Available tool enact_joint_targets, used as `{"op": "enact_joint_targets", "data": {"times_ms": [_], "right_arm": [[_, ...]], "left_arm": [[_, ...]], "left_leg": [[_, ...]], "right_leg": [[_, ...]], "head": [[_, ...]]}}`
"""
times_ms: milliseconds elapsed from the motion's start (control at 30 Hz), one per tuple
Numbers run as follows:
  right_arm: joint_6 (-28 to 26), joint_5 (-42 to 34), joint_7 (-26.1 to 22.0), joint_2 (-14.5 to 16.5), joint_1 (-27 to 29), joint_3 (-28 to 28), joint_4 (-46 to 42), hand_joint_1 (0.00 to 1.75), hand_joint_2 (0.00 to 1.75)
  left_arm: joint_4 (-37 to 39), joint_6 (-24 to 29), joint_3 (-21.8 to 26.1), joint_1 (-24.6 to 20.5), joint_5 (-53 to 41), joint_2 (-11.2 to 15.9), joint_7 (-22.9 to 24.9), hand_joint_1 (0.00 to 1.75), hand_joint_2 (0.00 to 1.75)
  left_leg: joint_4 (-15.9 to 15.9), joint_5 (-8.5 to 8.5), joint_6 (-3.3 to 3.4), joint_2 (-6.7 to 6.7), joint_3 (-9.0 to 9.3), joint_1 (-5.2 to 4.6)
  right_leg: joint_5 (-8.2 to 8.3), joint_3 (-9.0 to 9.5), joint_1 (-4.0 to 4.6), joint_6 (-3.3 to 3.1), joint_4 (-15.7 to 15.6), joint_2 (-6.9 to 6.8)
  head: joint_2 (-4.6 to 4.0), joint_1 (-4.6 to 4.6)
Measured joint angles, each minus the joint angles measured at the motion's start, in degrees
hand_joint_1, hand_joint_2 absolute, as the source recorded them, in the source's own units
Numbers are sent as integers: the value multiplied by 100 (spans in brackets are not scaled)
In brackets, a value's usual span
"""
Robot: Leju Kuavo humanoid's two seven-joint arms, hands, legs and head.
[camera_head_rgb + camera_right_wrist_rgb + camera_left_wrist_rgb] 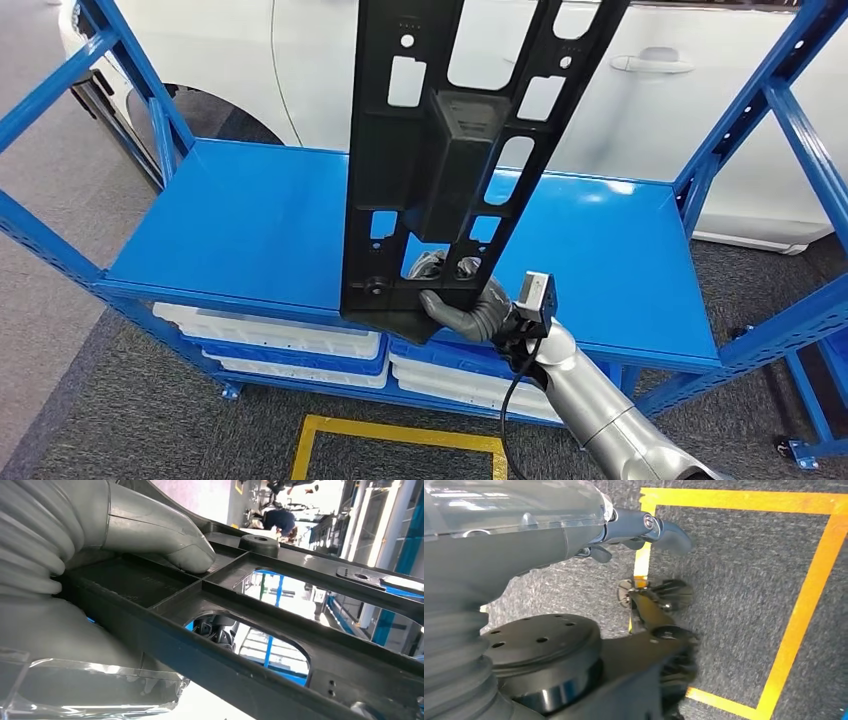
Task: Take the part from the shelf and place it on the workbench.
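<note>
One part (pixel 455 160) lifted clear above blue shelf (pixel 250 230), upright, lower edge gripped by right hand (pixel 462 305), left hand (pixel 644 527) hanging empty with fingers open; placement on workbench outstanding.

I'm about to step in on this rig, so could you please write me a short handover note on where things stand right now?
Right hand: grips the lower end of the black plastic part, thumb pressed on its ribbed face, holding it upright above the blue shelf.
Left hand: hangs over the carpet with the yellow floor marking, holding nothing; fingers are partly hidden.
Done: part picked up and lifted off the shelf.
Left: carry it to the workbench and set it down.
</note>
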Motion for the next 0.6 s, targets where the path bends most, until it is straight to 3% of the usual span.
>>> {"op": "enact_joint_targets", "data": {"times_ms": [33, 133, 200, 300, 333, 367, 400, 500, 533, 600], "right_arm": [[-2, -3, -1, -1, 2, -2, 0, 168, 175], [-4, -4, -2, -5, 19, -6, 0, 168, 175], [-6, -4, -2, -13, 23, -12, -1, 168, 175], [-7, -4, -2, -21, 38, -17, 2, 168, 175], [-7, -4, -1, -24, 46, -17, 3, 168, 175], [-7, -4, -1, -26, 51, -17, 5, 168, 175], [-7, -4, 0, -27, 53, -17, 7, 168, 175], [-7, -4, -1, -27, 39, -21, 1, 168, 175], [-7, -5, -2, -28, 36, -24, -2, 168, 175], [-8, -7, -4, -30, 32, -30, -5, 168, 175]], "left_arm": [[0, -11, 5, -4, 4, 0, 5, 0, 175], [1, -45, 15, -1, 7, 1, 13, 0, 175], [2, -57, 16, -14, 7, 1, 15, 0, 175], [2, -66, 18, -26, 7, -1, 17, 0, 175], [2, -67, 18, -25, 7, -1, 18, 0, 175], [2, -67, 19, -24, 7, -1, 18, 0, 175], [2, -67, 19, -24, 7, -1, 18, 0, 175], [2, -67, 19, -26, 7, -1, 19, 0, 175], [3, -69, 19, -27, 7, -1, 19, 0, 175], [4, -75, 19, -26, 7, -2, 20, 0, 175]], "left_leg": [[-153, 33, 23, -6, 63, -7], [-222, 67, 127, -9, 47, -12], [-269, 133, 223, 6, 22, -5], [-277, 215, 286, 22, -74, -30], [-273, 245, 289, 25, -115, -40], [-268, 276, 287, 26, -159, -47], [-263, 309, 279, 25, -201, -52], [-255, 408, 220, 19, -291, -66], [-259, 440, 191, 18, -300, -68], [-275, 498, 142, 18, -305, -58]], "right_leg": [[6, -20, 8, 29, 20, 2], [9, -64, 1, 123, 44, 7], [-252, -169, -14, 172, 314, 6], [-893, -503, -38, 217, 1313, 0], [-975, -542, -44, 225, 1521, -1], [-950, -482, -48, 226, 1527, -1], [-838, -311, -49, 218, 1316, -2], [-489, 416, -19, 157, 200, 0], [-445, 522, 1, 137, 12, 3], [-396, 514, 37, 107, -36, 9]], "head": [[0, 0], [0, 1], [0, 2], [0, 2], [0, 2], [0, 2], [0, 2], [0, 2], [0, 2], [0, 1]]}}
